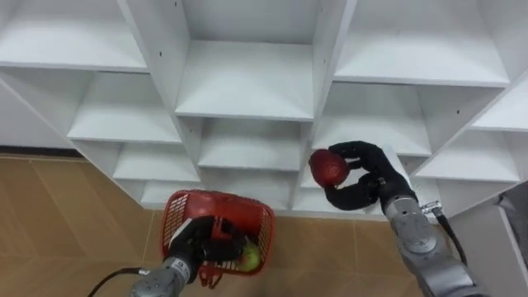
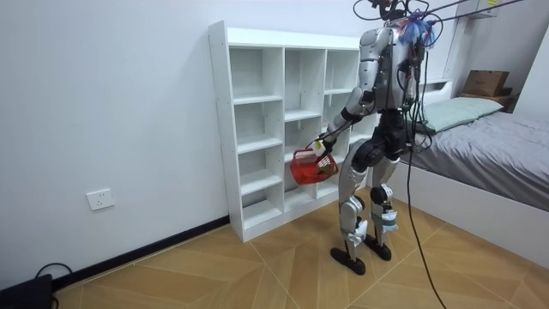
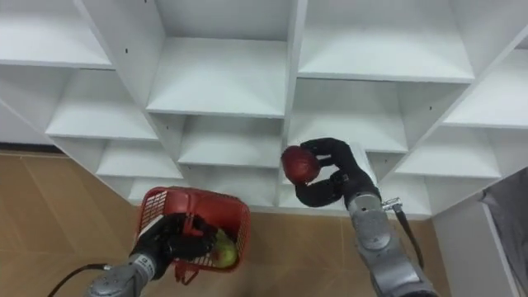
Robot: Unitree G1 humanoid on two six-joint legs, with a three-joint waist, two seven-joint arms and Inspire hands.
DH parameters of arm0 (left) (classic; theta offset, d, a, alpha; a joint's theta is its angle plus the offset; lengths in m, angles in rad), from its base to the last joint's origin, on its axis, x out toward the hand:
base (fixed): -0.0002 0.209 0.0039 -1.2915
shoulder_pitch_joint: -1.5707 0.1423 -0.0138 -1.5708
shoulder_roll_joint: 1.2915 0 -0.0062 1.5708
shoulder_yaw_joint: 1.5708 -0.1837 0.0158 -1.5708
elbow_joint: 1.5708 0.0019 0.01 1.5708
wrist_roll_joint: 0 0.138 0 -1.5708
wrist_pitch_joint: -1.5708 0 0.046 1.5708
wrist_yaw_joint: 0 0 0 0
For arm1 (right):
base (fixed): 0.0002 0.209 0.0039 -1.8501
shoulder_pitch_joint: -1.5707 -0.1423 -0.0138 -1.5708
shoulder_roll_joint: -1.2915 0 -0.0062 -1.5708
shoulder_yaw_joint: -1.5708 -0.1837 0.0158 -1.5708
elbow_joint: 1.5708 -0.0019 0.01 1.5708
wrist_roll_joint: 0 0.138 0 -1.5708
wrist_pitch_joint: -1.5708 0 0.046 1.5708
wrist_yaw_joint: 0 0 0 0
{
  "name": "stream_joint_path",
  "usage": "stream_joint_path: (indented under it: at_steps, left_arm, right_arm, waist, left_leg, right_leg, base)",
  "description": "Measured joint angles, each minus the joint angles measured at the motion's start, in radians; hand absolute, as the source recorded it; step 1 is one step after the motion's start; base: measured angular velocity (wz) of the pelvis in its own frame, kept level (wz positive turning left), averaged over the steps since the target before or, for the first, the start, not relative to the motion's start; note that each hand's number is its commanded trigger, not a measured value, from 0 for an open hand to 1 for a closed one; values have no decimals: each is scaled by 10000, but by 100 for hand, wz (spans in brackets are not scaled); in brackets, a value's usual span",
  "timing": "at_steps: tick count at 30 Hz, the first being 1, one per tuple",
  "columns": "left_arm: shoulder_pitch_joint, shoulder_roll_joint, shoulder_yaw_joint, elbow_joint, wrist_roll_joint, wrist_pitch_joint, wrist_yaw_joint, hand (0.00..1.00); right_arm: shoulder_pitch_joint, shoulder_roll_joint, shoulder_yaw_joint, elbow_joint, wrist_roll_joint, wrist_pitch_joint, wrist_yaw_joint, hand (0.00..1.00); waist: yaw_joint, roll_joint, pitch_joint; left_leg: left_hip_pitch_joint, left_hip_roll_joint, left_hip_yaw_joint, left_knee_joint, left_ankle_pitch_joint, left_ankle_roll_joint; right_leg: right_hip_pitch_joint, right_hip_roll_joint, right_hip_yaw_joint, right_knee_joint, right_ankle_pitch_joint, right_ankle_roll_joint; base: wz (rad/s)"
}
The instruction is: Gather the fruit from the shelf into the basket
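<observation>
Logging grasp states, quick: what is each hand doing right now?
Left hand: closed on the red basket.
Right hand: closed on a red fruit.

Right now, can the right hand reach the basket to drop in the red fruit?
Probably yes. The right hand, curled round the red fruit, is beside the basket held by the left hand, with nothing between them.

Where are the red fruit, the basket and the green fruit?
red fruit (image 1: 328,167): left eye view, middle of its visible side.
basket (image 1: 219,198): left eye view, upper rim.
green fruit (image 1: 250,258): left eye view, the part showing inside the basket.
</observation>
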Motion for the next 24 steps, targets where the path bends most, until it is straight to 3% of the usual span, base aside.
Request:
stream_joint_path:
  at_steps: [5,13,24]
  left_arm:
    - [34,-163,2,306,1,-10,-98,100]
    - [60,-161,-7,339,105,-10,-126,100]
    - [56,-276,-14,-17,191,-20,-478,100]
  right_arm:
    - [403,342,-1,85,-12,0,496,100]
    - [660,972,96,85,-405,1,872,100]
    - [680,1038,221,128,-837,2,1162,100]
  waist:
    - [3,12,0]
    - [-75,11,-4]
    - [-247,26,2]
  left_leg:
    - [630,-56,-53,-390,18,-30]
    - [1157,-109,-3,-722,17,-30]
    - [1155,-97,-74,-680,11,-34]
  right_leg:
    - [708,54,-62,-528,59,52]
    - [1232,64,-54,-840,85,106]
    - [1273,114,-28,-917,101,122]
  base:
    - [5]
    - [-2]
    - [1]
